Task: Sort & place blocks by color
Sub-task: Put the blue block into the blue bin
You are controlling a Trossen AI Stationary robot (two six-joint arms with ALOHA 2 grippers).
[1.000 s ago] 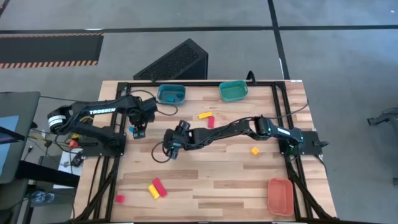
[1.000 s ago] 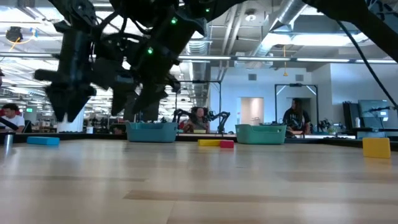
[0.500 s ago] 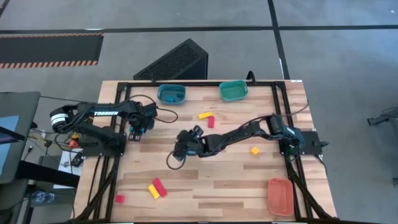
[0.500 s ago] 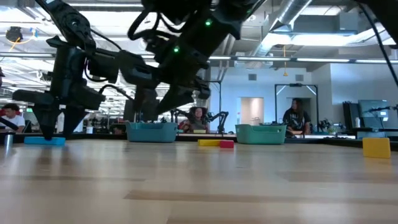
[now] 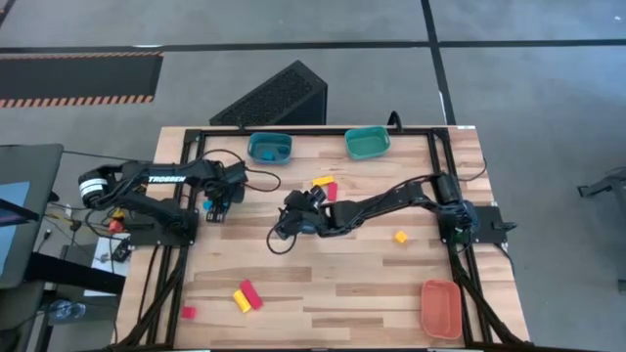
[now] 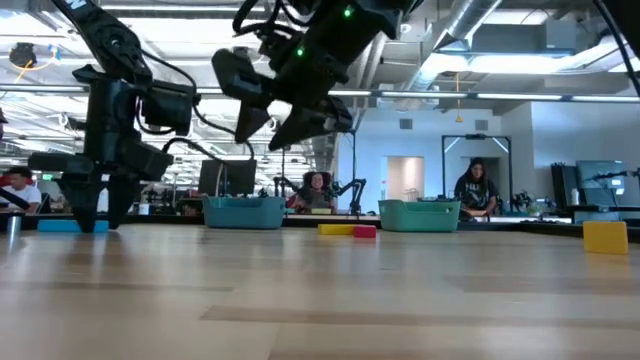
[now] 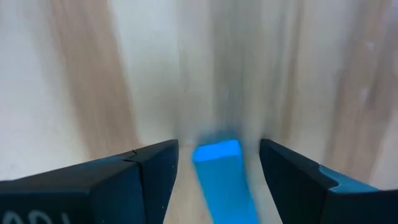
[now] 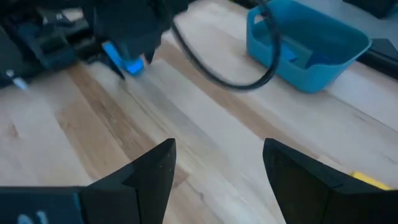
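High view: the orange bin is seen at the table's near right corner, the teal bin and blue bin along the far edge; blue blocks can be made out in the blue bin. "TROSSEN" is read on the left arm. The left gripper is lowered with jaws parted astride a blue block. The right gripper is held open mid-table. Red and yellow blocks are scattered elsewhere
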